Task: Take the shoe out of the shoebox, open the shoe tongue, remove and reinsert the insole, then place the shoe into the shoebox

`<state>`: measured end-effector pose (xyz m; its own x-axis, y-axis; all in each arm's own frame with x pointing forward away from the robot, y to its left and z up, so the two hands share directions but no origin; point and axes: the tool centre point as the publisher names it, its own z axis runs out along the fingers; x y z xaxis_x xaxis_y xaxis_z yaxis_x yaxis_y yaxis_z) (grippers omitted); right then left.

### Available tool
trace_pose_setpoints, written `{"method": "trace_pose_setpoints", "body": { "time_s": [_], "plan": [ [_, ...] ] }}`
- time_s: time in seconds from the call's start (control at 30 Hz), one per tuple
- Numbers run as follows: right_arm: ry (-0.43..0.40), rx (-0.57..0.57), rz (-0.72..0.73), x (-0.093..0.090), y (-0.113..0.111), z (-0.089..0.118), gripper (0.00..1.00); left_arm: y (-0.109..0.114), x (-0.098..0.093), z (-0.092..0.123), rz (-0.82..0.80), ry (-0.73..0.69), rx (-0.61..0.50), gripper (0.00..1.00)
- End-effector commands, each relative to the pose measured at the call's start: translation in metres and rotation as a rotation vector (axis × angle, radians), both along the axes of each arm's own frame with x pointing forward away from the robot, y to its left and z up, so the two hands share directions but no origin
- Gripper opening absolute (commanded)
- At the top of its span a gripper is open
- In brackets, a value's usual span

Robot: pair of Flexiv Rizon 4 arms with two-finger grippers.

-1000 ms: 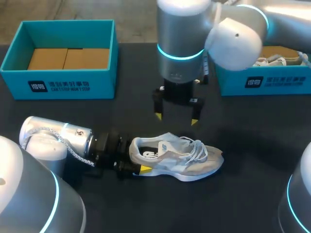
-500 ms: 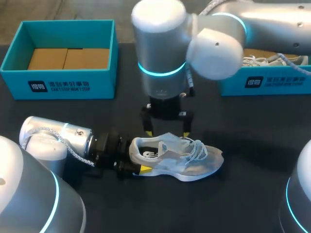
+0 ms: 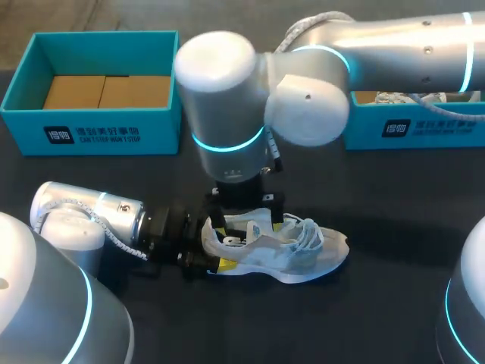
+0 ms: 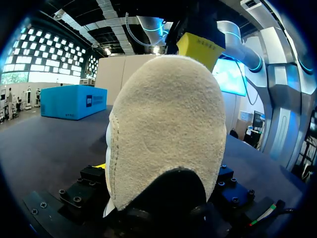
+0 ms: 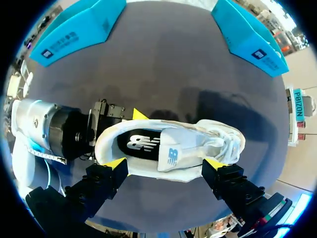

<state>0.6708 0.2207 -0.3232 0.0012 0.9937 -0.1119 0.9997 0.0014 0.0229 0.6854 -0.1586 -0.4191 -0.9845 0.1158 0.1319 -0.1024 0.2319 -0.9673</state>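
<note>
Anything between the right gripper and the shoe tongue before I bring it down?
Nothing visible. The right gripper hangs open directly over the shoe, with the tongue bare beneath it. The left gripper clamps the heel, clear of the tongue.

Pale lace-up shoe point(image 3: 311, 256) upright, toe rightward, well apart from open teal shoebox point(image 3: 91, 133).
</note>
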Motion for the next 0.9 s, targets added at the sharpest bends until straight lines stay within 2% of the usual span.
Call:
{"method": "trace_pose_setpoints", "body": {
  "time_s": [0.03, 0.63, 0.9],
  "plan": [
    [-0.119, -0.154, -0.363, -0.007, 0.011, -0.007, 1.0, -0.001, -0.002, -0.003, -0.001, 0.0, 0.0, 0.0],
    [-0.173, -0.201, -0.434, -0.003, -0.006, -0.013, 1.0, -0.001, -0.002, -0.003, -0.001, 0.0, 0.0, 0.0],
    [-0.19, -0.194, -0.467, 0.001, -0.021, -0.018, 1.0, -0.001, -0.002, -0.003, -0.001, 0.0, 0.0, 0.0]
  ]
}}
